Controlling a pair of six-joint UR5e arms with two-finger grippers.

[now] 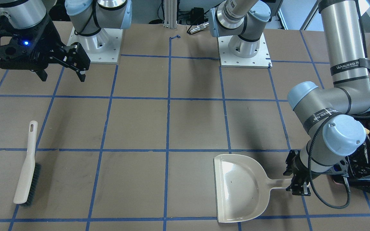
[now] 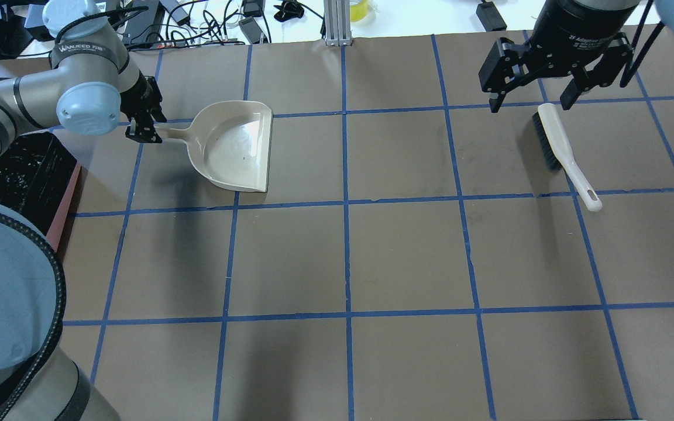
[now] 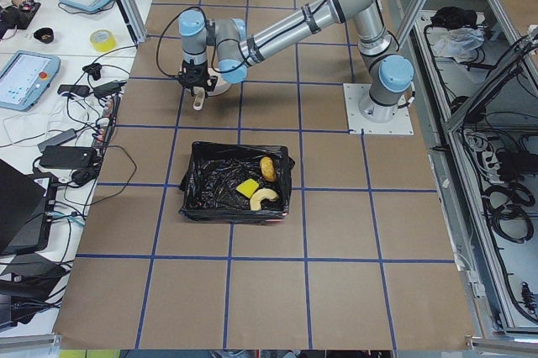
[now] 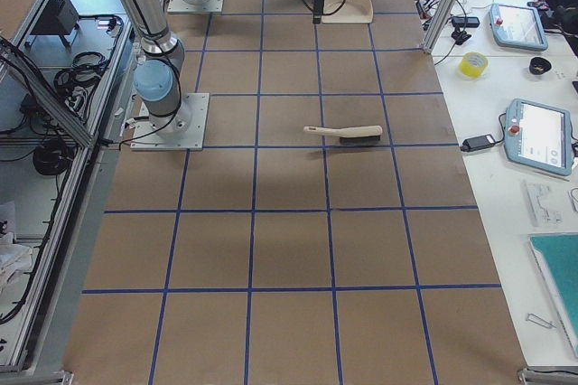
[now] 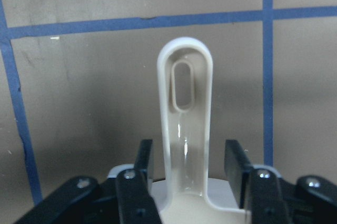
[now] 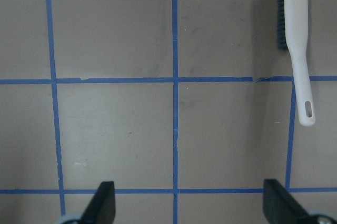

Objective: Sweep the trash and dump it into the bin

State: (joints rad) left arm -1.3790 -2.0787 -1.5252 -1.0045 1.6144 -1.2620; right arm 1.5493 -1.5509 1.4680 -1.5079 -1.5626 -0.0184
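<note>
Evidently the job looks all but done: the lumpy golden-brown potato-like scrap (image 3: 267,168), the flat yellow sponge scrap (image 3: 247,187) and the curved orange-cream crust (image 3: 263,198) all lie inside the pink-sided bin lined with crinkled black plastic (image 3: 210,181). The beige plastic dustpan (image 2: 234,146) sits empty on the brown table (image 2: 407,257). The left gripper (image 5: 189,148) straddles its handle, fingers apart. The right gripper (image 1: 63,78) hangs spread wide above the table, with the beige hand brush (image 2: 559,146) lying flat. Only backing off seems left.
</note>
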